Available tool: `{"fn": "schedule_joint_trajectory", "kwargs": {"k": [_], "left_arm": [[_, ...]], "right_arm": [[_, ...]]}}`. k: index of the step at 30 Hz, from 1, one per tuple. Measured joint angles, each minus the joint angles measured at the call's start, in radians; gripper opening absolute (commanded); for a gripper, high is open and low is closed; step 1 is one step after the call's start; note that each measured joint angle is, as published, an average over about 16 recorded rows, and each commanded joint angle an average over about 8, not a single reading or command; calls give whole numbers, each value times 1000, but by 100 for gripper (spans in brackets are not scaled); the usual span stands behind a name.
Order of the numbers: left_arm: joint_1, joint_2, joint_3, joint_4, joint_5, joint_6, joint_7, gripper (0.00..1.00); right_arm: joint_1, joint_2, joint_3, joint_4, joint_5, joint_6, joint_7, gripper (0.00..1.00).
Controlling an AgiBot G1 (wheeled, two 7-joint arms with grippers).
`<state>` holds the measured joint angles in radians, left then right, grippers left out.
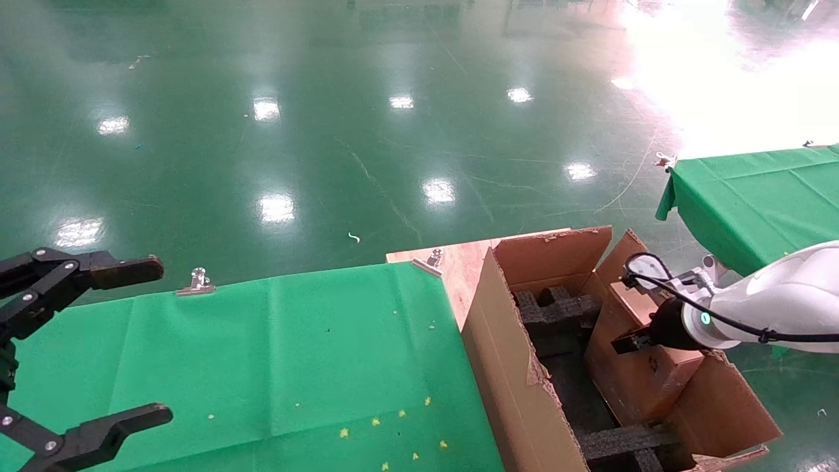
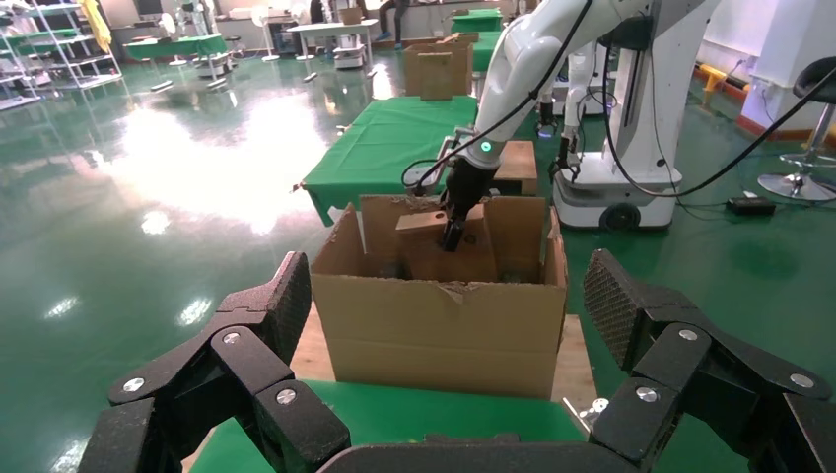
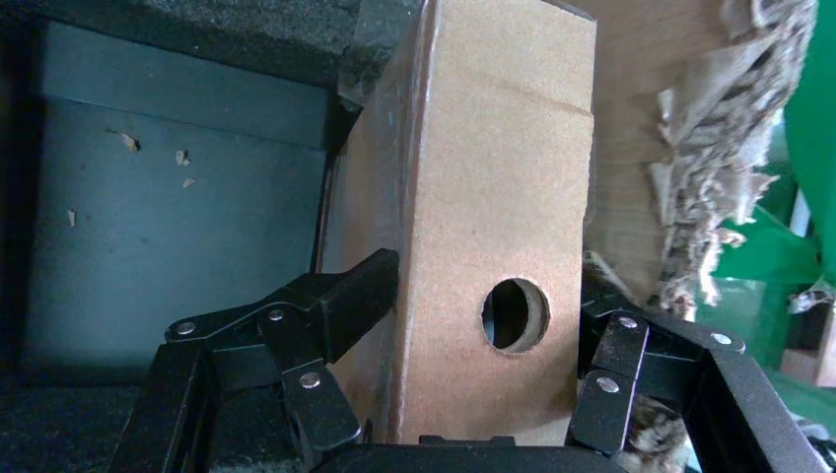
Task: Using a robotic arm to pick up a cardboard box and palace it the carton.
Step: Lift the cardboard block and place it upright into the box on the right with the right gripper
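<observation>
The white robotic arm (image 1: pixel 780 301) reaches down into the large torn-flapped carton (image 1: pixel 505 367). Its right gripper (image 1: pixel 632 341) is shut on the small cardboard box (image 1: pixel 639 373), which stands on edge inside the carton against the right wall. In the right wrist view the fingers (image 3: pixel 345 296) press both sides of the box (image 3: pixel 483 177), beside its round hole (image 3: pixel 515 315). The left wrist view shows the carton (image 2: pixel 444 335), the box (image 2: pixel 429 256) and the right gripper (image 2: pixel 455 232) from the front. My left gripper (image 1: pixel 141 344) is open and empty over the green table at the far left.
Black foam inserts (image 1: pixel 557 308) line the carton's bottom. The carton sits on a wooden board (image 1: pixel 459 262) at the end of the green-clothed table (image 1: pixel 262 367), which has metal clips (image 1: pixel 196 282). A second green table (image 1: pixel 754 196) stands at the right.
</observation>
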<state>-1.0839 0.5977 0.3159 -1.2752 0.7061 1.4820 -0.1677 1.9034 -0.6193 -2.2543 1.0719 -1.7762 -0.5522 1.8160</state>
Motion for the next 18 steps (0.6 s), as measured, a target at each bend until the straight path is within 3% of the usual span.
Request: {"fn": "schedule_joint_trajectory", "kwargs": {"k": [18], "left_arm": [[0, 0, 1, 0, 0, 0, 0, 100]], "right_arm": [[-125, -24, 26, -94, 143, 79, -82, 0]]}}
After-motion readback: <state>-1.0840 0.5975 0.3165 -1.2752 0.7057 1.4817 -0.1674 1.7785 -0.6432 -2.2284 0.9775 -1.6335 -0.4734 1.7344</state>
